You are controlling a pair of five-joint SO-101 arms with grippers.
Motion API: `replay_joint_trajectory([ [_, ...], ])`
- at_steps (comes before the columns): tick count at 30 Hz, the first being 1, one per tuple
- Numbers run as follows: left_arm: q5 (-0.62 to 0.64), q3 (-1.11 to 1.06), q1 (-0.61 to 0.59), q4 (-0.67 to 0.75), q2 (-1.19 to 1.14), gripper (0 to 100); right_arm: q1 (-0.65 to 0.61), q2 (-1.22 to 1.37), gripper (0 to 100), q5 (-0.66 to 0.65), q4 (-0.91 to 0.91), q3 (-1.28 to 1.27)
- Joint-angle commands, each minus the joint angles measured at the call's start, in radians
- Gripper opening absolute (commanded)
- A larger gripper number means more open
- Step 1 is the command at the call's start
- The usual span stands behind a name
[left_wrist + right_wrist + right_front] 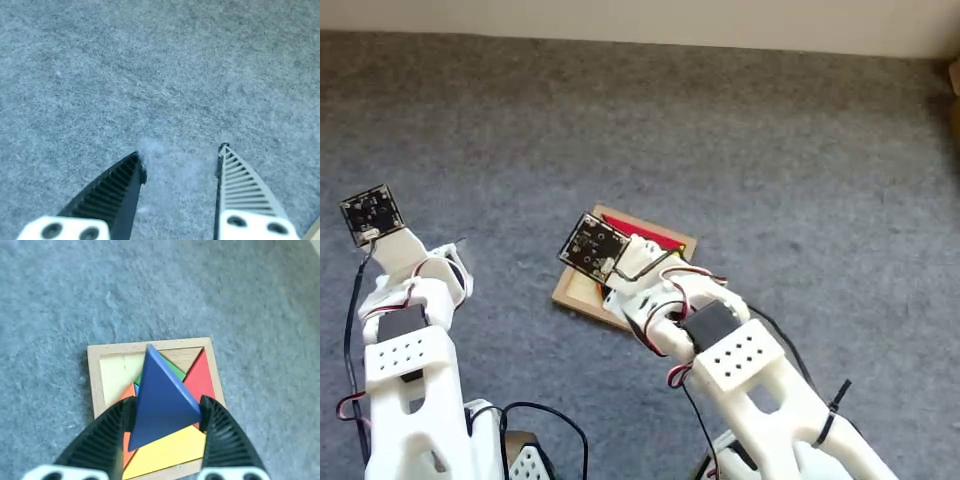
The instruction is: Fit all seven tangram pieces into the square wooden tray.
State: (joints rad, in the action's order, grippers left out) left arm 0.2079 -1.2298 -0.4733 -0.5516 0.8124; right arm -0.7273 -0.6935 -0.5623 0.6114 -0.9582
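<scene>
One blue triangle (161, 401) clamped between right fingers (102, 440) over tray (93, 380), left fingers (116, 194) parted, empty, above carpet (150, 75)

Hobby or small-lab robotics bench, not an industrial cell. Evidence: the counter (770, 130) is covered in grey carpet-like felt. The left arm (410, 370) and right arm (760, 370) are white plastic, with loose wires (672, 288) and bare camera boards (372, 213) out in the open. The workpiece is a toy puzzle in a wooden tray (570, 298). The pale strip (620, 18) along the far edge is probably a wall.
</scene>
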Motion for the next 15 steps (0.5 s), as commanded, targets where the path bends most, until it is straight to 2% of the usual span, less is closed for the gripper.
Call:
replay_joint_trajectory([
  [1,-0.008,0.004,-0.012,0.015,0.018,23,0.001,0.093,7.7,-0.011,-0.065,0.061],
  [9,-0.008,0.004,-0.012,0.014,0.018,23,-0.001,0.245,8.9,-0.009,-0.107,0.071],
  [15,-0.008,0.004,-0.008,0.015,0.018,23,-0.001,0.291,20.7,-0.008,-0.107,0.071],
])
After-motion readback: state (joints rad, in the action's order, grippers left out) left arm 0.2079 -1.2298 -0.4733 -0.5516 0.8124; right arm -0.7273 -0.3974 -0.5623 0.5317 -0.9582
